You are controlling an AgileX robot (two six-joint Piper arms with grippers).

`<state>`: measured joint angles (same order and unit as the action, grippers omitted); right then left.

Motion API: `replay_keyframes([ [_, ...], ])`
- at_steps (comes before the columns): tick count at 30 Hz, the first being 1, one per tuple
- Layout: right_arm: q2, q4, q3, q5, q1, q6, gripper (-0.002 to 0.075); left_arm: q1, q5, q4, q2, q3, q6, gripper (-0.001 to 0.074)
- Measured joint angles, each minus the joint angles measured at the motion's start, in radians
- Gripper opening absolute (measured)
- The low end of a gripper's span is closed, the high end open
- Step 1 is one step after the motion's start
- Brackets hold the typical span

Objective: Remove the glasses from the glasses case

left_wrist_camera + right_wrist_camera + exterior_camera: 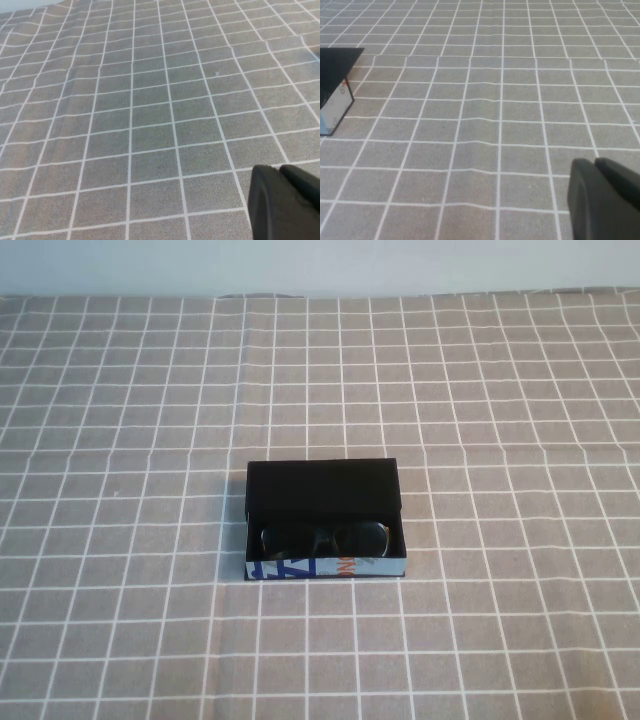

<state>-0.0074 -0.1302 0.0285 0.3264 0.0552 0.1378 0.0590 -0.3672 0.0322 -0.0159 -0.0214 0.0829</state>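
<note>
The glasses case [323,486] lies in the middle of the table with its black lid flipped open toward the far side and its printed front wall facing me. The black glasses [325,537] lie folded inside it. Neither arm shows in the high view. My left gripper [279,169] hovers over bare cloth with its fingers pressed together, holding nothing. My right gripper [594,162] is also shut and empty, well to the right of the case. One corner of the case [335,97] shows in the right wrist view.
A grey tablecloth [130,420] with a white grid covers the whole table. Its far edge [320,296] meets a pale wall at the back.
</note>
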Motion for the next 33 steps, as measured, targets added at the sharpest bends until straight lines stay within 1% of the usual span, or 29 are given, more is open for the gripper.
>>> replay_keyframes([
  [27,0.000,-0.002,0.000,-0.012,0.000,0.000,-0.0018,0.000,0.000,0.000,0.000,0.000,0.000,-0.0004],
  [29,0.000,-0.026,0.000,-0.014,0.000,0.000,-0.0018,0.000,0.000,0.000,0.000,0.000,0.000,-0.0004],
  [31,0.000,-0.087,0.000,-0.030,0.000,0.000,-0.0018,0.000,0.000,0.000,0.000,0.000,0.000,-0.0004],
  [33,0.000,-0.206,0.000,-0.059,0.000,0.000,-0.0018,0.000,0.000,0.000,0.000,0.000,0.000,-0.0004],
])
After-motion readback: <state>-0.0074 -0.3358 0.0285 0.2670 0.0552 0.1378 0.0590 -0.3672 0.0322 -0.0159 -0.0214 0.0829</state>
